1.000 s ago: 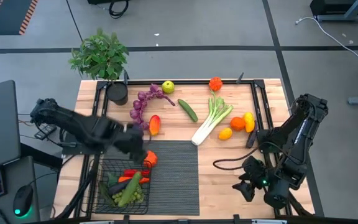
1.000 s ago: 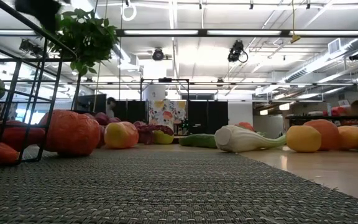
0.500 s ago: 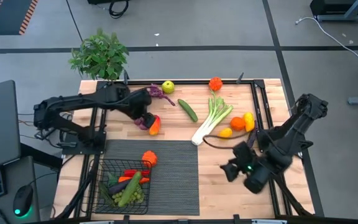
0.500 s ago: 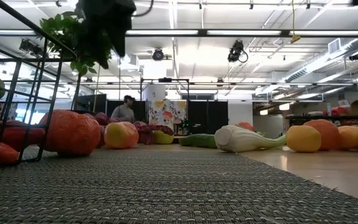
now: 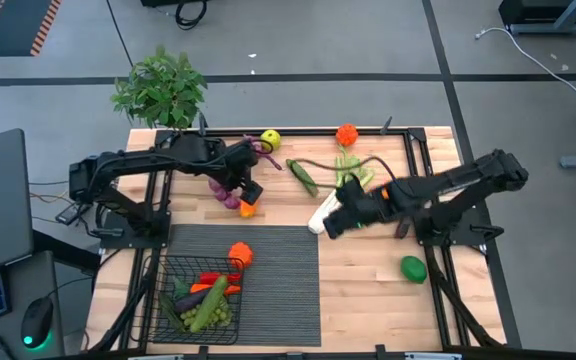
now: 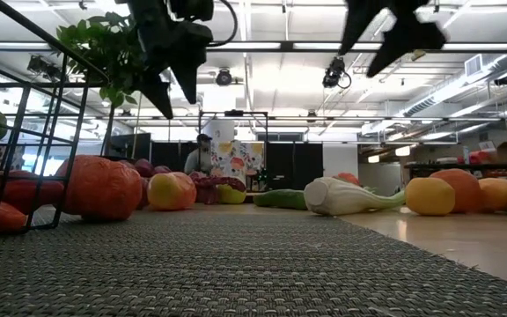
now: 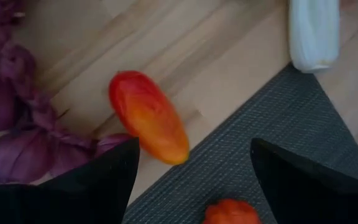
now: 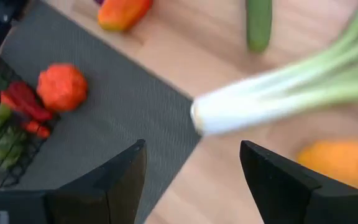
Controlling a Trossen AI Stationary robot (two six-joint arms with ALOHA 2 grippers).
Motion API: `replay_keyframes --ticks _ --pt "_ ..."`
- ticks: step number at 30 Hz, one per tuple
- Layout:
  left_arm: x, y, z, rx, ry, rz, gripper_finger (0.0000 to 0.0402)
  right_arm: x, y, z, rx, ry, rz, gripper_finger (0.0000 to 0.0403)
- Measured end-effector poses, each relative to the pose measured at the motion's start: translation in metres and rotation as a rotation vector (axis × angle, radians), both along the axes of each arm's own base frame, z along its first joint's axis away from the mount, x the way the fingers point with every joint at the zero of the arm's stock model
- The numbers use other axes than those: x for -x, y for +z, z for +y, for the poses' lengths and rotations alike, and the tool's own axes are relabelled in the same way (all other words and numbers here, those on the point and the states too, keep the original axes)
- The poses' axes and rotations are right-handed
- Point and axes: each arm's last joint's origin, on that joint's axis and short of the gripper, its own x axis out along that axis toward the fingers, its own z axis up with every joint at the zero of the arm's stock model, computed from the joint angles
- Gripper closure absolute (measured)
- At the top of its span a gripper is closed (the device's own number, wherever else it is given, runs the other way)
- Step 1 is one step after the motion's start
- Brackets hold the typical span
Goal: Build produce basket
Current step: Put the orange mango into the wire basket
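The left gripper [image 5: 247,190] hangs with its fingers apart over the red-orange pepper [image 7: 148,116], which lies on bare wood just off the mat's far edge, touching or nearly touching the purple onions [image 5: 226,170]. If the fingers come down off-centre, they could nudge the smooth pepper aside or snag the onions with it. The right gripper [image 5: 334,220], also spread and empty, hovers at the leek's [image 5: 340,192] white end; a grip that near the tip could let the long stalk swing and sweep the cucumber [image 5: 303,177].

The basket [image 5: 158,318] sits at the table's near-left corner, already holding several pieces, with an orange bumpy fruit [image 5: 239,254], possibly a tangerine, on the ribbed mat [image 5: 283,285] beside it. The wooden table [image 5: 368,300] stands in a large workshop with strip lights, where a person [image 6: 202,154] stands far back
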Motion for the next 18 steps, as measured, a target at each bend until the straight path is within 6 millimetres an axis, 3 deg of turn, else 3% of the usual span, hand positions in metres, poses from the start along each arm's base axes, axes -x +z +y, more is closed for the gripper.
replay_keyframes --ticks 4,9,18 --pt "-0.001 -0.01 0.001 0.027 0.072 0.075 0.0088 -0.01 0.003 -0.03 0.015 0.006 -0.026 0.014" --pt "-0.014 -0.032 0.0 0.072 0.149 0.145 0.0088 -0.017 0.006 -0.052 0.041 0.057 -0.068 0.014" --pt "-0.032 -0.061 0.002 0.126 0.302 0.193 0.0088 -0.016 0.005 -0.067 0.012 0.253 -0.025 0.014"
